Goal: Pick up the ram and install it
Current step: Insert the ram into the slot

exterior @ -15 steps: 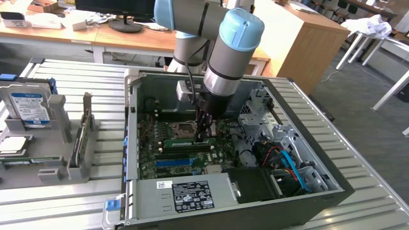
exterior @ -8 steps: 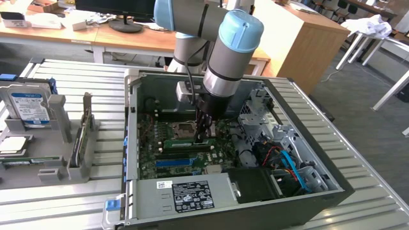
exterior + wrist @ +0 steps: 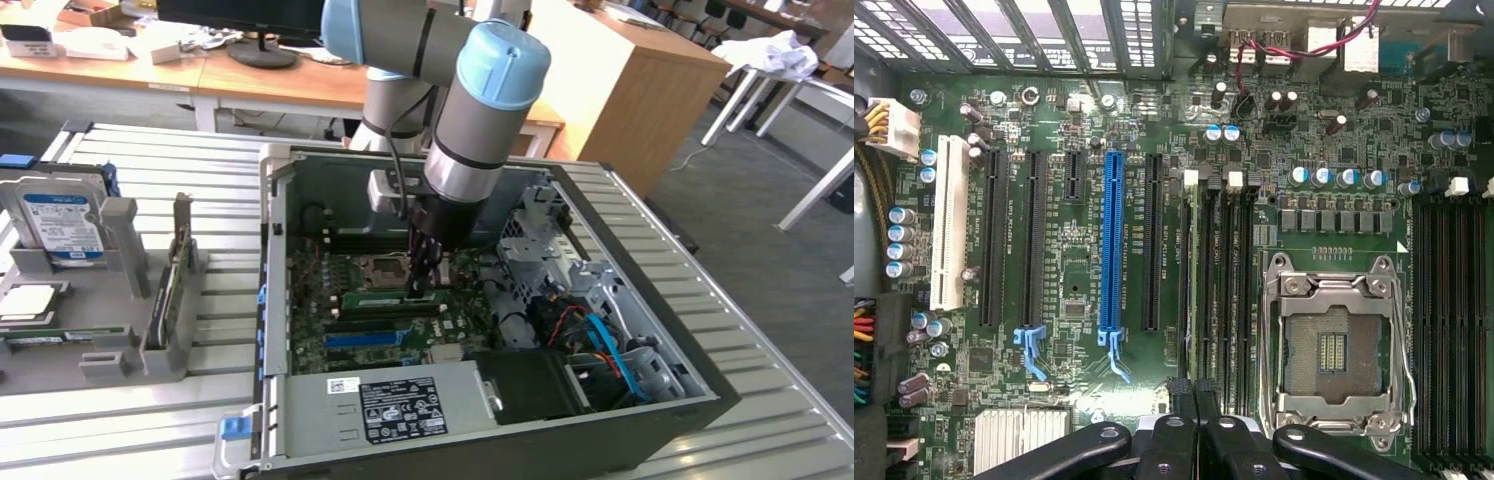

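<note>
One tool (image 3: 1195, 395): fingers drawn together, tips down inside the open case, meeting the top edge of the ram. Whether they nip that edge or only bear on it cannot be told.
Ram (image 3: 380, 297): on edge in a memory slot of the motherboard, label side not readable. It appears seated or close to it.
Bearing, ram from tool: directly under the tips, no gap to be seen.
Long axis: runs along the slot, parallel to its neighbours. In the exterior view it stretches from the tool toward that view's left, so the tool sits over the end on that view's right, not over the middle.
Empty memory slots (image 3: 1239, 290): just beside the ram, between it and the processor socket.
Processor socket (image 3: 1334, 345): near, cover frame closed, contacts bare.
Blue slot (image 3: 1114, 240): farther across the motherboard (image 3: 1084, 330), on the ram's other side, same direction as the ram.
Power supply (image 3: 387, 405): at the case's edge, well apart from the tool.
Case (image 3: 274, 300): lying open on the bench (image 3: 160, 150), toward the bench edge at the exterior view's right.
Hard drive (image 3: 60, 225): upright in a holder at the opposite bench edge, untouched.
</note>
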You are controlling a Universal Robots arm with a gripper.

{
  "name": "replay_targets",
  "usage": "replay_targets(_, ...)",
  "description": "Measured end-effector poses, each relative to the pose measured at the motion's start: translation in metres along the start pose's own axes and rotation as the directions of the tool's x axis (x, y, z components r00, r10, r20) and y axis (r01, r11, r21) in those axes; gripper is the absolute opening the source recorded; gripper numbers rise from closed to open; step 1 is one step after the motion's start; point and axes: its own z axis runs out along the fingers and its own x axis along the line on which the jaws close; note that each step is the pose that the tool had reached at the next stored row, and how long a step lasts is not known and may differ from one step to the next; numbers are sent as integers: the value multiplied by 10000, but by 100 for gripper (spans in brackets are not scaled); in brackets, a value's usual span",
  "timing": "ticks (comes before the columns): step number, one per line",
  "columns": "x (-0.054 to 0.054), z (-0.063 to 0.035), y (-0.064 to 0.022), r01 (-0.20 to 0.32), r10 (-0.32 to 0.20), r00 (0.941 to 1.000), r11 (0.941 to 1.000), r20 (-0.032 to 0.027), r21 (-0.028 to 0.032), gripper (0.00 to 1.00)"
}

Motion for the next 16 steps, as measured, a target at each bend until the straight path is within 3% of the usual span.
replay_targets(16,5,19,3,0,0,10000,10000,-3,8,12)
